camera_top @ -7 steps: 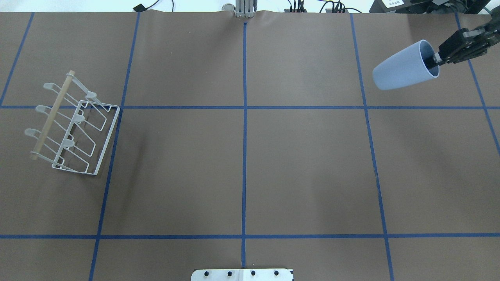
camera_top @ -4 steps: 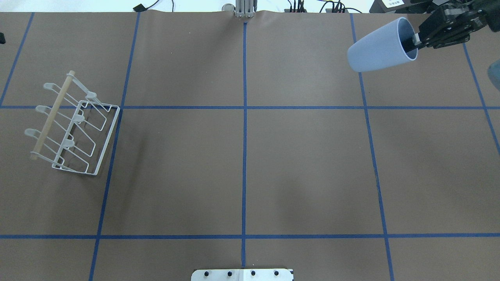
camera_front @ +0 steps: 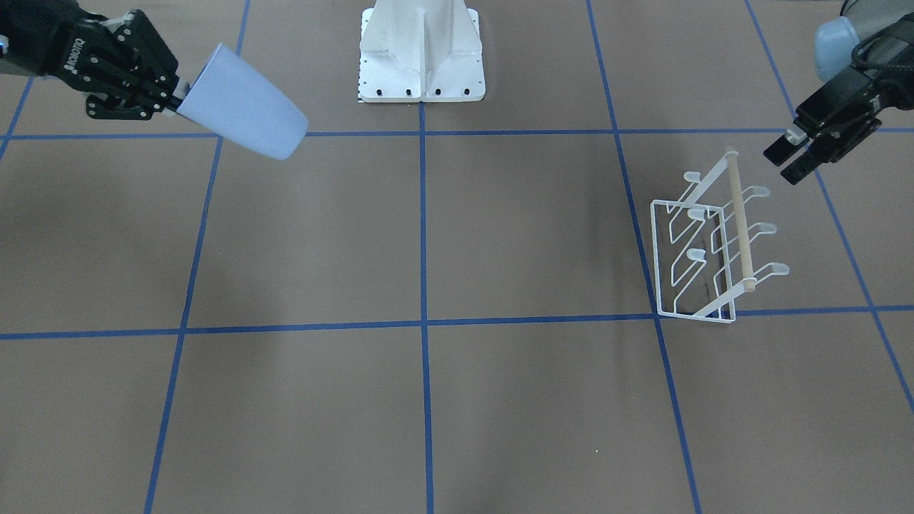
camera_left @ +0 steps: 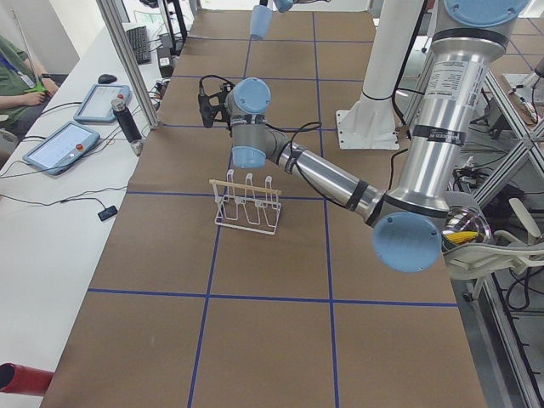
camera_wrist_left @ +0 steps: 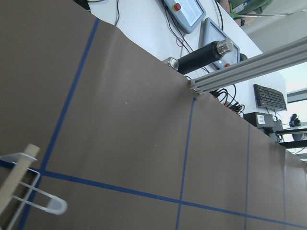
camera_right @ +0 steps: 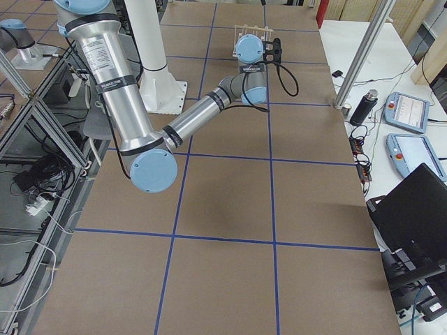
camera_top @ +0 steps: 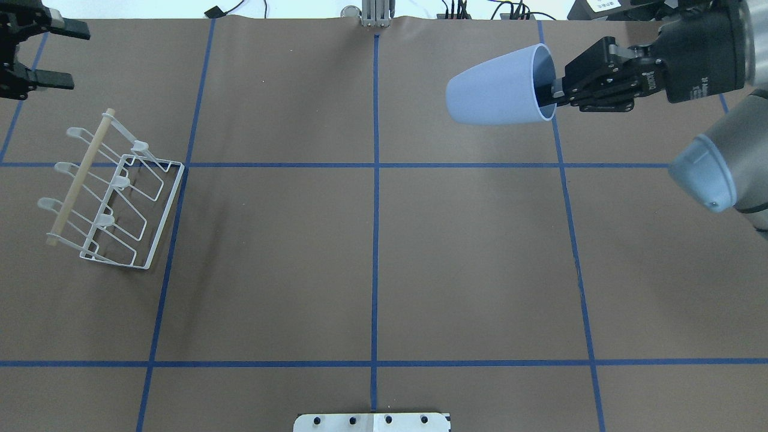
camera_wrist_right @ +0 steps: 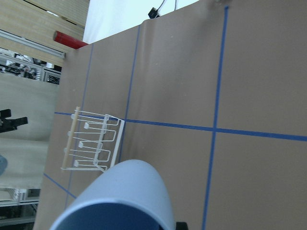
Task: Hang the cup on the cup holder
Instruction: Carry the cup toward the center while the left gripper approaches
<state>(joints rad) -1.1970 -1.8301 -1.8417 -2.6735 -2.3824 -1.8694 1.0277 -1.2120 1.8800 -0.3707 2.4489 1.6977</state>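
The pale blue cup (camera_top: 495,87) lies tilted on its side in the air, base toward the table's middle. My right gripper (camera_top: 555,93) is shut on the cup's rim, one finger inside the mouth, over the far right of the table. Both also show in the front view, the cup (camera_front: 246,107) and the gripper (camera_front: 175,100). The white wire cup holder (camera_top: 114,198) with its wooden dowel stands at the left, empty. My left gripper (camera_top: 63,55) is open and empty, just beyond the holder's far end, and also shows in the front view (camera_front: 787,158).
The white pedestal base (camera_front: 421,57) stands at the robot's edge of the table. A black cylinder (camera_wrist_left: 204,55) and tablets (camera_left: 64,144) lie on the side bench past the far edge. Brown paper with blue tape lines covers the table.
My right gripper has carried the cup leftward toward the table's middle. My left gripper has come into view at the far left, above the holder.
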